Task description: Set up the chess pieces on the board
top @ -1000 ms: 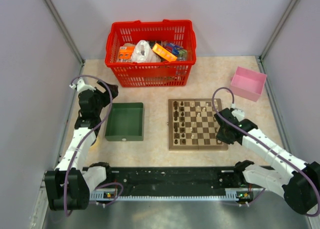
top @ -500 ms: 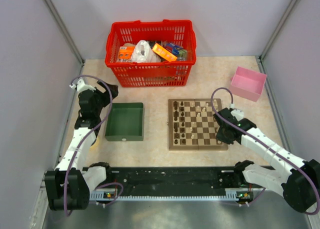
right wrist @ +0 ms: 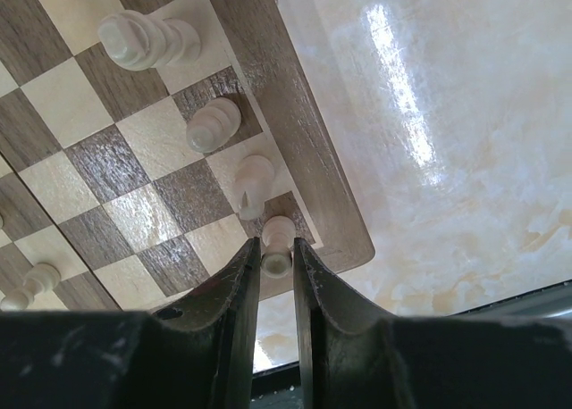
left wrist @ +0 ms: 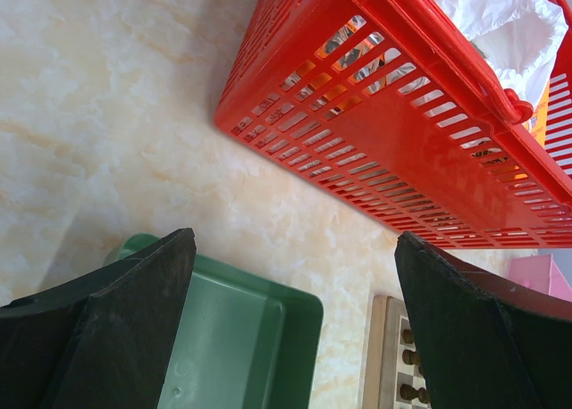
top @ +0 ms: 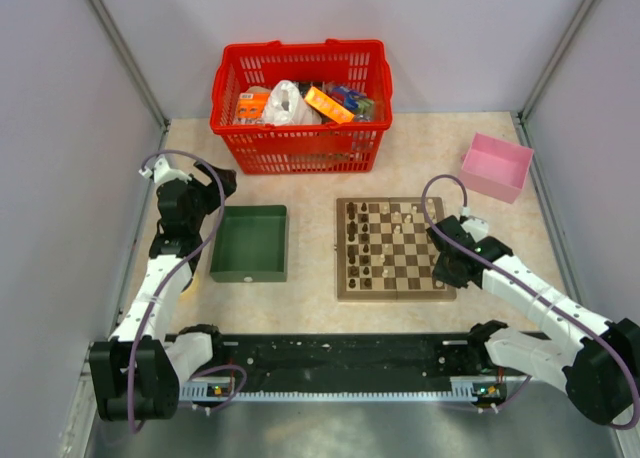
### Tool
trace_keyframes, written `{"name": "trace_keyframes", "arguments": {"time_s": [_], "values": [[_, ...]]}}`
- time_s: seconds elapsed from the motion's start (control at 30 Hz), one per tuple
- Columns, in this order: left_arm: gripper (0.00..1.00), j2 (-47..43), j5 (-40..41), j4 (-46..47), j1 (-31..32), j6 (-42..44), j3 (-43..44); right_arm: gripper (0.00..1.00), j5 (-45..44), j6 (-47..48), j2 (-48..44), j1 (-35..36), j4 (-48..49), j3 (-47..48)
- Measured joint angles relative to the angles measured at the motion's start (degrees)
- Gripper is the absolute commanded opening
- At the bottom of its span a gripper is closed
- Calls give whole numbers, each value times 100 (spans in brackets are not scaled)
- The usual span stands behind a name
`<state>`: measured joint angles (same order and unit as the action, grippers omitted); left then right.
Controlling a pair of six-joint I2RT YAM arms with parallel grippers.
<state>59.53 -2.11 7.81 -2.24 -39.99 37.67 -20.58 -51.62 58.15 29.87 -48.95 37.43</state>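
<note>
Right gripper pinching pale piece, seemingly upright, board corner.

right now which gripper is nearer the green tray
Left. Left gripper hangs by the green tray's far left corner; right gripper, jaws on a pale piece, is at the board's right edge.

Nine o'clock of the board, bare counter runs to the green tray (red basket walls eleven); pale pieces crowd its three-o'clock edge.
</note>
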Motion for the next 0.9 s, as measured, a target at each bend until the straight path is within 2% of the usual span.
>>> {"name": "trace_keyframes", "arguments": {"time_s": [0.3,0.43,0.73,0.9], "values": [[99,0,0,0,0,0,-2,22,-83,-4,-2,0,-9,0],[99,0,2,0,0,0,-2,30,-79,-2,-2,0,-7,0],[99,0,2,0,0,0,-2,41,-79,109,-81,0,-50,24],[99,0,0,0,0,0,-2,47,-76,372,-323,0,-192,481]]}}
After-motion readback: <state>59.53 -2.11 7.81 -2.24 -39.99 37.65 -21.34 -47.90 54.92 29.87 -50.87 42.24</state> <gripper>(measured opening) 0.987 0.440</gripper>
